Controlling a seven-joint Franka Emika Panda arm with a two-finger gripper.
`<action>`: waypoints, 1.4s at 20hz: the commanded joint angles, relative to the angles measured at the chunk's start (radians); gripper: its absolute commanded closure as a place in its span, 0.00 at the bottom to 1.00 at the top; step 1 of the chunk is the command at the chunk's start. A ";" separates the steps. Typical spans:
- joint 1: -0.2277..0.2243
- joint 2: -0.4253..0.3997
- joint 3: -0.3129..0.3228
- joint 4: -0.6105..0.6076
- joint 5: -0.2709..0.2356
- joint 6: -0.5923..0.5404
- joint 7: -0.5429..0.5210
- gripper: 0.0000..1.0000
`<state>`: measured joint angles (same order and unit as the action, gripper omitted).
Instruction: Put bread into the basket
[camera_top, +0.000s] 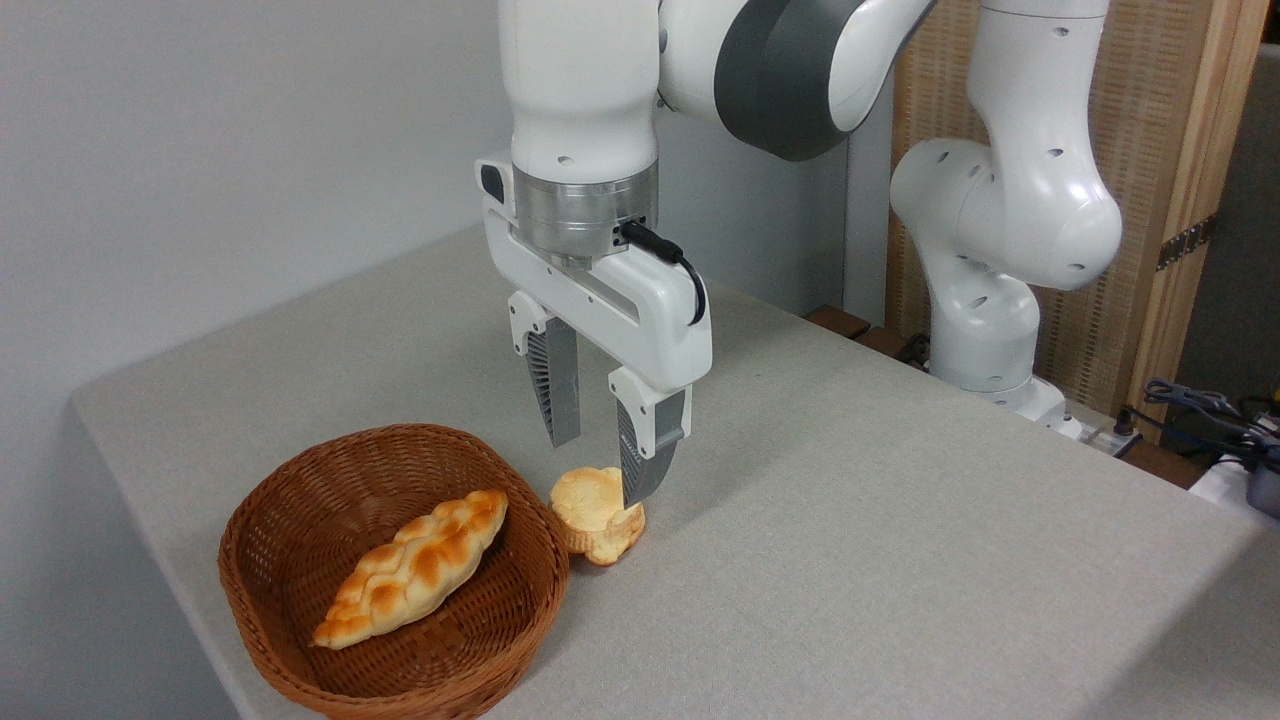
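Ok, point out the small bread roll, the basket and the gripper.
small bread roll (590, 500), fixed camera, its pale top.
basket (300, 470), fixed camera, its far woven rim.
gripper (602, 465), fixed camera, midway between its open fingertips.

A wicker basket (392, 570) sits near the front left corner of the table (900, 520), with a braided loaf (415, 580) lying diagonally inside it. Just beside the basket's right rim, on the tabletop, rests a small bread roll (596, 513), outside the basket and close to or touching its wall. Directly above the roll hangs the robot arm's gripper (600, 465), its two fingers spread apart, one behind the roll and one overlapping its right side in this view. The arm's base (990, 350) stands at the table's far right edge, behind everything else.
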<state>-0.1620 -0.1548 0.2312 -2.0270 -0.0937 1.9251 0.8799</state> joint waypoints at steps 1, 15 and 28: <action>-0.007 0.006 0.008 0.019 0.017 -0.018 -0.015 0.00; -0.007 0.008 0.008 0.019 0.017 -0.018 -0.016 0.00; -0.056 0.050 -0.003 -0.001 0.017 -0.020 -0.018 0.00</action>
<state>-0.1774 -0.1227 0.2270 -2.0286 -0.0936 1.9251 0.8799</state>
